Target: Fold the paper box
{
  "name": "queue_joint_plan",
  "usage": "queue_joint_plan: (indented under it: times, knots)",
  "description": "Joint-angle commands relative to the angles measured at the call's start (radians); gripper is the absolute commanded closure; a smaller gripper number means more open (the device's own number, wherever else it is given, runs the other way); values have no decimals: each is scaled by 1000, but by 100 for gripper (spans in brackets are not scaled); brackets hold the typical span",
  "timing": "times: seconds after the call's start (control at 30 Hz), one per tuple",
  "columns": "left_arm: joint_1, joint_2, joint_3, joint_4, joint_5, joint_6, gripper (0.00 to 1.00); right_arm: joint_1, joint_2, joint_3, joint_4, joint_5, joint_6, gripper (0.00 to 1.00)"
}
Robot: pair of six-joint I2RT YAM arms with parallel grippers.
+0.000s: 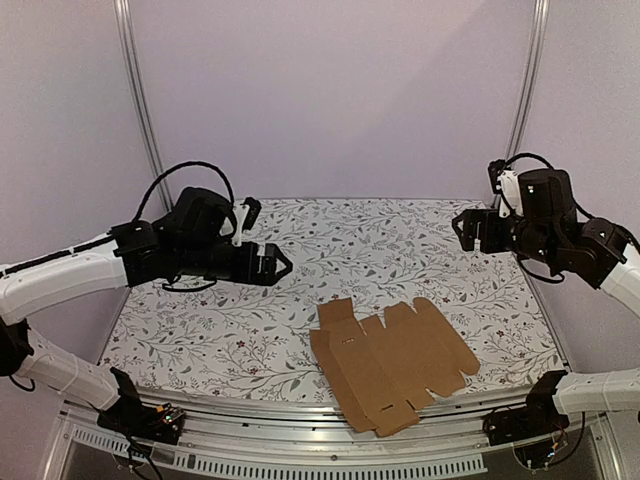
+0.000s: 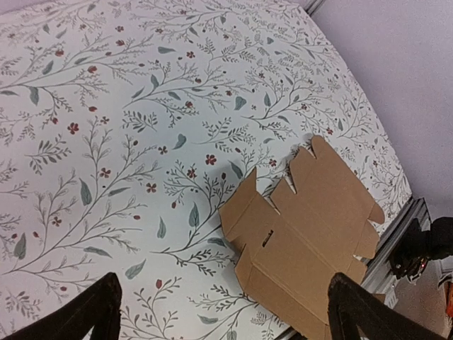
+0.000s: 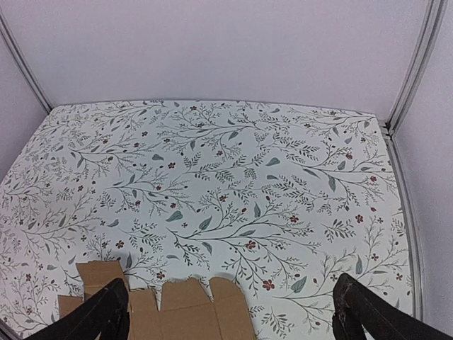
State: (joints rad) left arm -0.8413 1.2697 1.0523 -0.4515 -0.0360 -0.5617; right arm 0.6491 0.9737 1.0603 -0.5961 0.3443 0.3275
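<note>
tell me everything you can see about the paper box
The paper box is an unfolded die-cut sheet of plain brown cardboard, with creases, tabbed flaps along its edges and a small slot. It lies flat on the floral table, near the front edge, right of centre, skewed. The left tool and right tool hang clear of it.

L arm [image 1: 70,265] raised at left, forearm reaching right; L gripper [image 1: 281,263] aims toward centre, fingers [image 2: 95,315] spread wide. R arm [image 1: 592,245] raised at far right; R gripper [image 1: 466,230] aims left, fingers [image 3: 95,319] also wide apart.
</note>
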Motion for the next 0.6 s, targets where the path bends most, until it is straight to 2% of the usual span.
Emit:
queue_joint_plan:
  times: [0.0,0.27,0.57]
  knots:
    - [-17,-25,-99,50,48,-135,0,9,-4,36,-95,98,-47,1]
    - [-26,-33,-209,109,188,-281,0,9,-23,47,-134,28,-160,1]
    - [-42,-35,-324,285,397,-450,0,9,-18,41,-159,-29,-155,1]
